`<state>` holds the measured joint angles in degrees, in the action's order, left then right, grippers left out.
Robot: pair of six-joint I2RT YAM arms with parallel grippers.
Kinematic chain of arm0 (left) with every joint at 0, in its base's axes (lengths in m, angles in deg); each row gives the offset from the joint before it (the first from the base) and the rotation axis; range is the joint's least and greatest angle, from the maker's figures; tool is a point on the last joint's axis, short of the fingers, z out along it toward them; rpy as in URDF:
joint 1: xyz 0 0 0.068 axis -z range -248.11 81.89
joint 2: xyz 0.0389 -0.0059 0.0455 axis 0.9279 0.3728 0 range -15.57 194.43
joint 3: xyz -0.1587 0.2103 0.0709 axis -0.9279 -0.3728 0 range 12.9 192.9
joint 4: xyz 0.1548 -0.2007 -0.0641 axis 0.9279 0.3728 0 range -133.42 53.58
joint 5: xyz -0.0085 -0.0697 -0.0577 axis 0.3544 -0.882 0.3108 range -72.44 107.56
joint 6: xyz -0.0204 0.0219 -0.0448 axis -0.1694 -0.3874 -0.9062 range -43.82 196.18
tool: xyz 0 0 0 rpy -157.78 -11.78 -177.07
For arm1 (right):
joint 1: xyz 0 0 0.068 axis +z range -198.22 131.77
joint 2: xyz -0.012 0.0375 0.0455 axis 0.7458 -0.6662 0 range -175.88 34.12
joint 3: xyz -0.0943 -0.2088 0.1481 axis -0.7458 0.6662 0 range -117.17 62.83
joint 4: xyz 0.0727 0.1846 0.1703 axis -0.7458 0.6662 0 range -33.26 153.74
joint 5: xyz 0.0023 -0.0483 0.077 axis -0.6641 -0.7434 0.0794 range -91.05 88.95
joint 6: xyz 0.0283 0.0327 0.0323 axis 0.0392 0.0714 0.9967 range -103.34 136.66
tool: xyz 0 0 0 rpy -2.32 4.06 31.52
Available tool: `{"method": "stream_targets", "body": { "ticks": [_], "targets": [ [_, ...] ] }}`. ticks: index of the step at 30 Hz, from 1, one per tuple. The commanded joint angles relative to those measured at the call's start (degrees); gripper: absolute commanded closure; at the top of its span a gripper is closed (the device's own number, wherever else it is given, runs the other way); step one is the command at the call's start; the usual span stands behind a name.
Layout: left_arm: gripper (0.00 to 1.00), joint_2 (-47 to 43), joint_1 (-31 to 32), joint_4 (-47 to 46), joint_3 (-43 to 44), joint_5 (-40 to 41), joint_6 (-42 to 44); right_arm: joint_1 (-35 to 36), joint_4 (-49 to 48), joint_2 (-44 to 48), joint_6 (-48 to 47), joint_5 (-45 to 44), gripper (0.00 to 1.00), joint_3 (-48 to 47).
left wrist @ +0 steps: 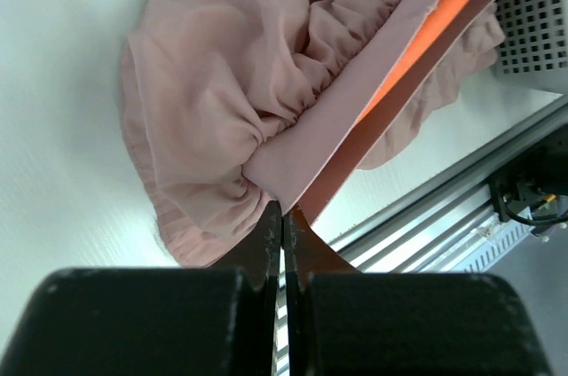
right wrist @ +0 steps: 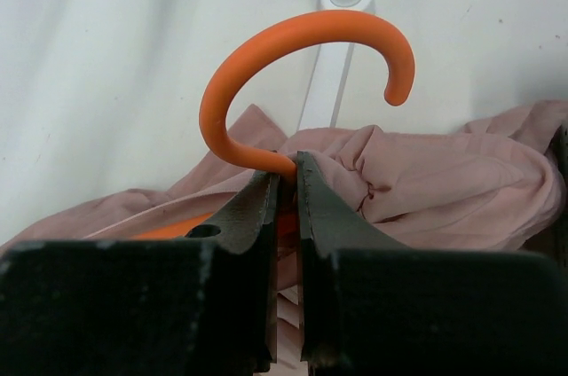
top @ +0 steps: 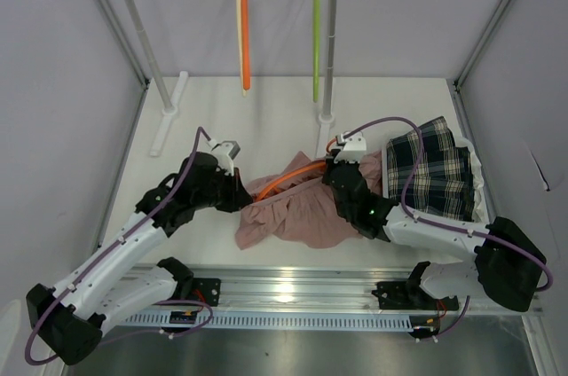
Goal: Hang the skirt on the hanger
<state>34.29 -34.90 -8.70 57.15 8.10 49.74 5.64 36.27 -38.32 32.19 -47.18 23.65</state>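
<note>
Waistband [left wrist: 346, 92] of the pink garment [left wrist: 204, 101] is pinched tight in the left claw [left wrist: 282, 216]; mid-frame, the right claw [right wrist: 286, 185] clamps the orange hanger [right wrist: 311, 23] below its hook. At right the plaid skirt [top: 435, 168] lies untouched; a pale hanger hangs empty on the rack, so hanging it looks unstarted.

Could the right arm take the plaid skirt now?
Probably not yet: the right gripper is shut on the orange hanger. The plaid skirt lies open beside that arm, so it looks reachable once freed.
</note>
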Motion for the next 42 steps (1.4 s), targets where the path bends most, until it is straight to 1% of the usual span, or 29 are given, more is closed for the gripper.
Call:
{"method": "stream_targets", "body": {
  "ticks": [1, 3, 6, 11, 16, 20, 27, 36, 39, 42],
  "targets": [
    [1.00, -0.8, -0.7, 3.1, 3.4, -2.2, 2.3, -0.7, -1.6, -0.3, -1.6, -7.7, 1.00, -1.1],
    [1.00, -1.2, -0.6, 3.6, 3.4, -2.1, 2.4, -1.0, -0.5, -0.5, -1.4, -7.7, 1.00, -2.1],
    [1.00, -2.1, -0.6, 3.5, 4.1, -2.2, 2.3, 0.4, -2.3, -0.3, -3.8, -8.4, 1.00, -2.1],
    [1.00, -1.2, -0.5, 3.3, 8.8, -2.9, 1.6, 5.3, -6.2, -1.3, -8.8, -11.3, 1.00, -2.8],
    [1.00, 2.0, 1.1, 2.2, 13.6, -3.1, 1.3, 8.1, -4.2, -2.7, -9.6, -11.4, 1.00, -6.3],
    [1.00, 4.0, 3.1, 1.6, 15.3, -1.8, 1.1, 10.0, -1.5, -3.4, -8.8, -10.7, 1.00, -9.8],
    [1.00, 5.2, 4.4, 0.3, 16.5, -1.4, 0.7, 12.3, 5.1, -3.9, -6.7, -7.9, 1.00, -16.1],
    [1.00, 5.9, 4.9, 2.3, 20.6, -0.8, 1.2, 14.3, 8.9, -8.4, -4.4, -6.0, 1.00, -17.8],
    [1.00, 5.8, 5.2, 2.8, 21.1, -0.6, 1.4, 14.2, 9.7, -11.5, -4.1, -5.6, 1.00, -18.4],
    [1.00, 5.9, 5.4, 3.0, 19.4, -0.2, 2.0, 14.6, 10.9, -10.8, -1.7, -2.6, 1.00, -20.1]
  ]
}}
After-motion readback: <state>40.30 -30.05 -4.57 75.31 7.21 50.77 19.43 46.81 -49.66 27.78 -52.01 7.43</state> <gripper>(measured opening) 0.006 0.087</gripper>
